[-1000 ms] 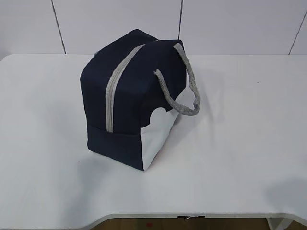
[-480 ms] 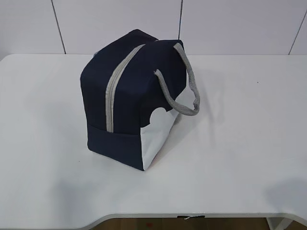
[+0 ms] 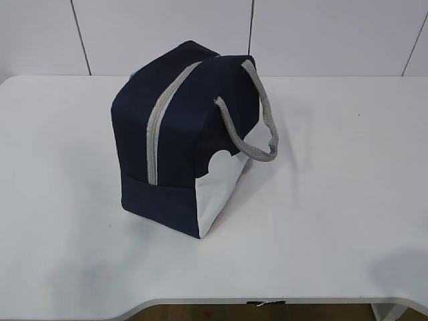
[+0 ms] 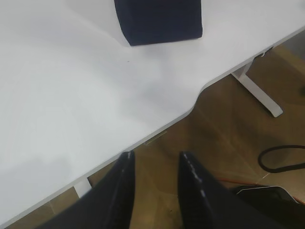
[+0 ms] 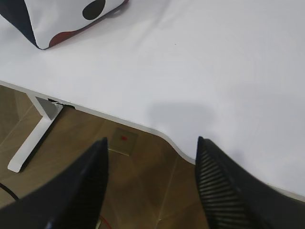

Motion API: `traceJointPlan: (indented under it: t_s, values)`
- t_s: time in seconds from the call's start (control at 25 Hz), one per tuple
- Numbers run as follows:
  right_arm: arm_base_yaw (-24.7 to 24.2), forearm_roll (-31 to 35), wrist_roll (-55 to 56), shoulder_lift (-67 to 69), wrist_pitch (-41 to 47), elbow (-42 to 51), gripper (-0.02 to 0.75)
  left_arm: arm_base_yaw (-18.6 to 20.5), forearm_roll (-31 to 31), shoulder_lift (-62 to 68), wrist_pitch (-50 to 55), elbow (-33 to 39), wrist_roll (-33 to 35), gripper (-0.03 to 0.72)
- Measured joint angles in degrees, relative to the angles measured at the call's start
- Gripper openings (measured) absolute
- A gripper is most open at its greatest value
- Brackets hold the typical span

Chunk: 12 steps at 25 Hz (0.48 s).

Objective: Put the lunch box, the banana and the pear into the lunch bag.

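The lunch bag (image 3: 187,134) stands zipped at centre frame on the desk (image 3: 334,200), no food items visible, both sets of fingers apart and empty, suggesting packing is complete.

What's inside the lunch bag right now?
Cannot tell: the lunch bag looks closed along its grey zipper, so its inside is hidden. No lunch box, banana or pear shows on the table.

The left hand (image 4: 155,164) has two matte black fingers (image 4: 121,179), tapering to narrow tips. The right hand (image 5: 151,157) has broader matte black fingers (image 5: 217,186); the inner pad of one is finely ribbed with horizontal grooves
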Motion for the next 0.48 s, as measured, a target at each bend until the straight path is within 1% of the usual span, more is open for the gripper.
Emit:
traceJointPlan:
  t_s: [0.24, 0.48]
  values:
    - [-0.3, 0.0, 0.0, 0.0, 0.0, 0.0, 0.467, 0.0, 0.7, 0.0, 0.0, 0.0, 0.0, 0.237]
    - [-6.5, 0.0, 0.0, 0.0, 0.0, 0.0, 0.467, 0.0, 0.7, 0.0, 0.0, 0.3, 0.0, 0.237]
